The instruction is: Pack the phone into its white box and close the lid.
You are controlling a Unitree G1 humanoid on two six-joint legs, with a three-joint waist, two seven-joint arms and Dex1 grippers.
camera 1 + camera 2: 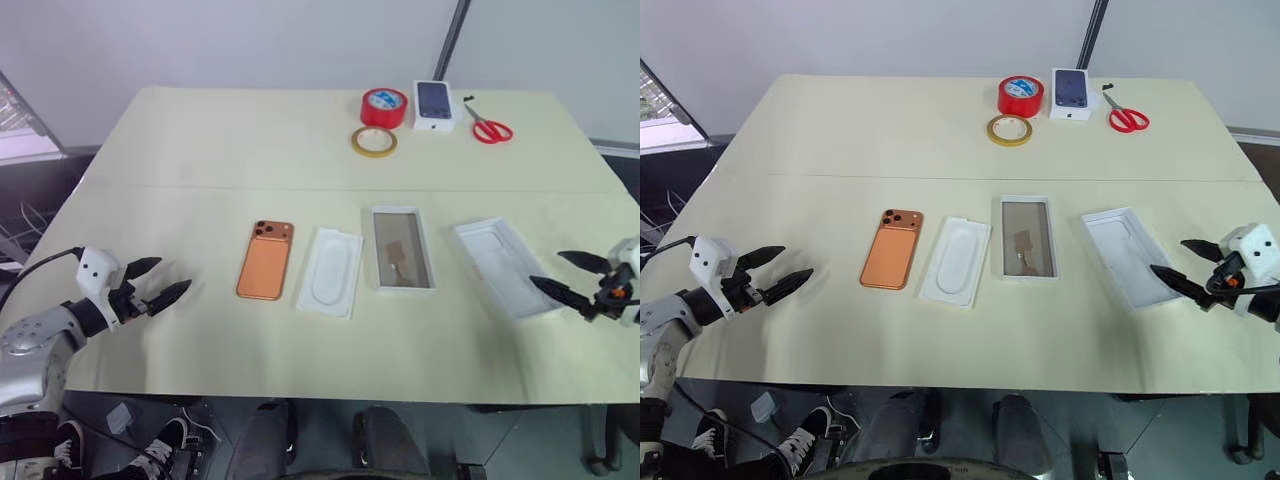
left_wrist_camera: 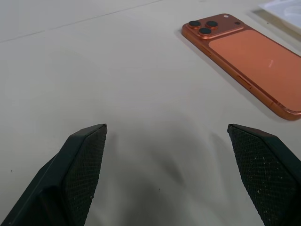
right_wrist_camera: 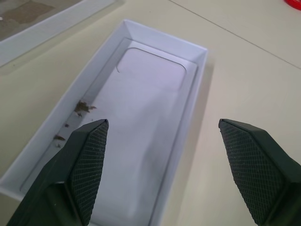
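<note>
Phone (image 1: 265, 260) lies back-up on the bench (image 1: 200, 150), long axis running twelve to six, at three o'clock from the left tool (image 1: 160, 283), the nearer one, spread wide and empty. Right tool (image 1: 568, 278), also spread wide, faces the lid (image 1: 505, 266); white box (image 1: 402, 248) sits between.

Four items in a row across the bench, more at its far edge.
Left to right lie the slim copper-orange phone (image 1: 265, 260), a white insert with oval recess (image 1: 330, 271), the shallow white cardboard box (image 1: 402, 248) and the white cardboard lid (image 1: 506, 265); behind them sit two tape rolls (image 1: 378, 122), a small box (image 1: 433, 105) and scissors (image 1: 488, 125).
</note>
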